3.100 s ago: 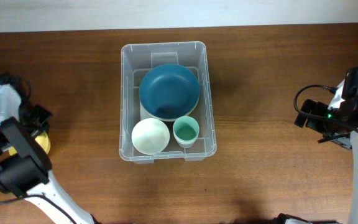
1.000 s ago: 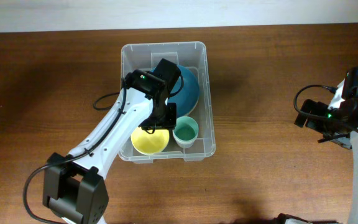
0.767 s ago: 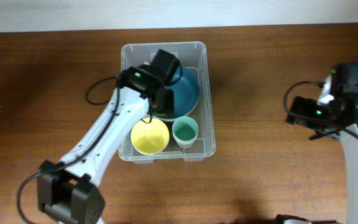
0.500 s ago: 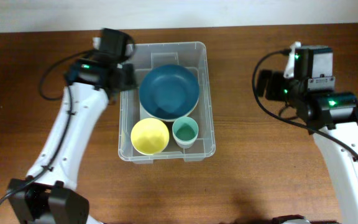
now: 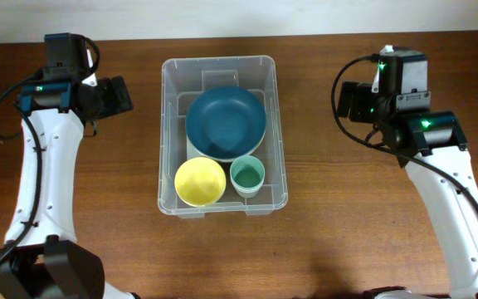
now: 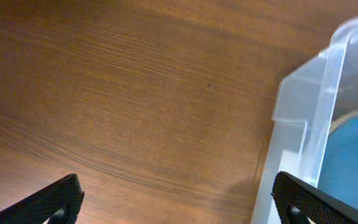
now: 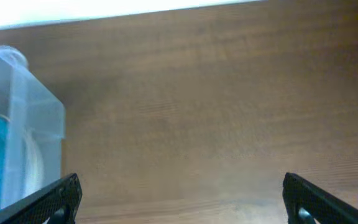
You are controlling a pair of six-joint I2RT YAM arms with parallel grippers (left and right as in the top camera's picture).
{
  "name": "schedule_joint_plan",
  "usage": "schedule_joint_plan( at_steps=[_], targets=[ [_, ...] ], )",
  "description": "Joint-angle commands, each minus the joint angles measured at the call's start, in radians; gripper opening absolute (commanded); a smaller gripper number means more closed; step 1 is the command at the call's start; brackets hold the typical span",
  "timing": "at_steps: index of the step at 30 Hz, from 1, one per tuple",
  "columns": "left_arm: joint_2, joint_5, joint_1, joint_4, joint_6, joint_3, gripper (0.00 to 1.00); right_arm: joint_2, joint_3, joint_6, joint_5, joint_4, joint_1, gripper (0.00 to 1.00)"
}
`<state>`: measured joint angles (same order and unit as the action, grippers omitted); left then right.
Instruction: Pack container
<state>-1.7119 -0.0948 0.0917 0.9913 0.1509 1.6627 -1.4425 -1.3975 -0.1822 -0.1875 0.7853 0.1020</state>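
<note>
The clear container (image 5: 218,61) stands mid-table and holds a dark blue plate (image 5: 225,123), a yellow bowl (image 5: 200,181) and a small green cup (image 5: 247,174). My left gripper (image 5: 119,94) hovers over bare wood just left of the container's far left corner, open and empty. In the left wrist view the left gripper (image 6: 179,205) has wide-apart fingertips (image 6: 58,199), and the container's corner (image 6: 309,118) rises at the right. My right gripper (image 5: 349,101) is open and empty to the right of the container. In the right wrist view the right gripper (image 7: 182,202) is over wood, with the container's corner (image 7: 23,112) at the left.
The brown wooden table (image 5: 347,232) surrounds the container. A white wall strip (image 5: 239,15) runs along the table's far edge. Black cables loop off both arms near the wrists.
The left arm has drawn out of the container and swung left, its gripper opening; the yellow bowl stays inside. The right arm has come in closer to the container's right side.
</note>
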Motion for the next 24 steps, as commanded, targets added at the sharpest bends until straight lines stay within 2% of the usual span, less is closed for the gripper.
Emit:
schedule_joint_plan(
  at_steps=[1,7,12,18,21,24],
  targets=[
    [0.042,0.113,0.020,0.033,-0.145,0.010,0.99,0.060,-0.011,0.005,-0.031,0.042,0.009,0.99],
    [0.193,0.129,0.020,0.005,-0.185,-0.087,0.99,0.222,0.044,-0.065,-0.031,0.075,0.009,0.99],
    [0.589,0.193,0.020,-0.228,-0.213,-0.492,0.99,0.565,0.303,-0.069,-0.035,0.042,0.009,0.99],
    [0.992,0.196,0.020,-0.328,-0.174,-0.842,0.99,0.938,0.621,-0.069,-0.034,0.018,0.009,0.99],
    [1.088,0.196,0.020,-0.327,-0.174,-0.913,0.99,1.023,0.690,-0.070,-0.032,0.023,0.009,0.99],
    [1.107,0.196,0.020,-0.290,-0.174,-0.924,0.99,1.028,0.709,-0.070,0.008,0.027,0.009,0.99]
  ],
)
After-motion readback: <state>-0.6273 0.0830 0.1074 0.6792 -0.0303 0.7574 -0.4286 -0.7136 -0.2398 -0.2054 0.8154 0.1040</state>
